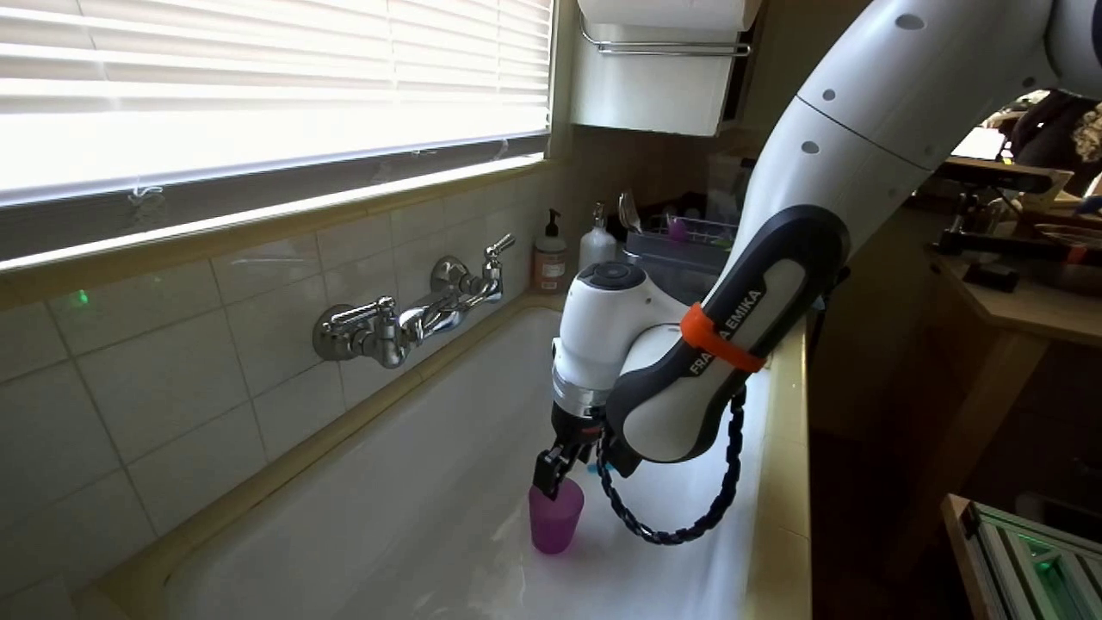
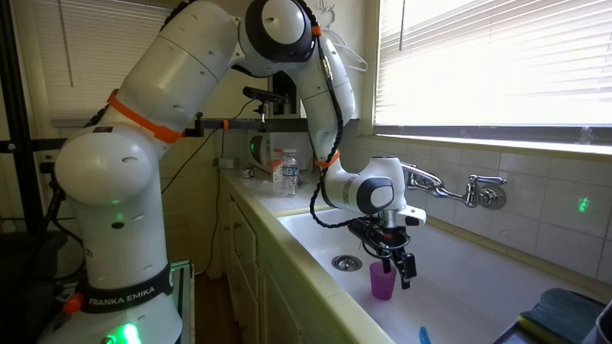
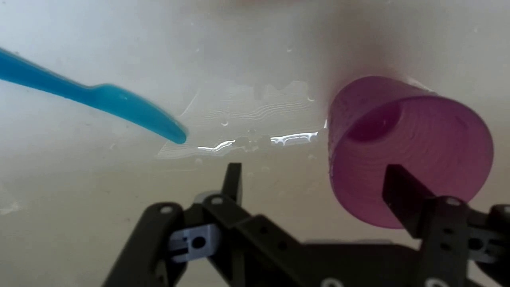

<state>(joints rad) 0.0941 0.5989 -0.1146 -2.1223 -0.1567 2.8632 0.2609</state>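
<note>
Claw (image 3: 316, 175) is spread wide, nothing gripped, hanging low by the cup (image 3: 418, 139), which stands mouth-up in the sink (image 1: 413, 482). In the wrist view the cup's off to the right of the claw's middle: one jaw is over its mouth, the other's outside, so one side of the rim sits between them. Can't tell if anything's touching tbh. Knife (image 3: 95, 95) lies off to the left.

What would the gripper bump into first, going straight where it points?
Probably the purple cup: in the wrist view, one finger overlaps its mouth, the other shows over the sink beside it. Depth is unclear; the gripper might touch rim or inside.
</note>
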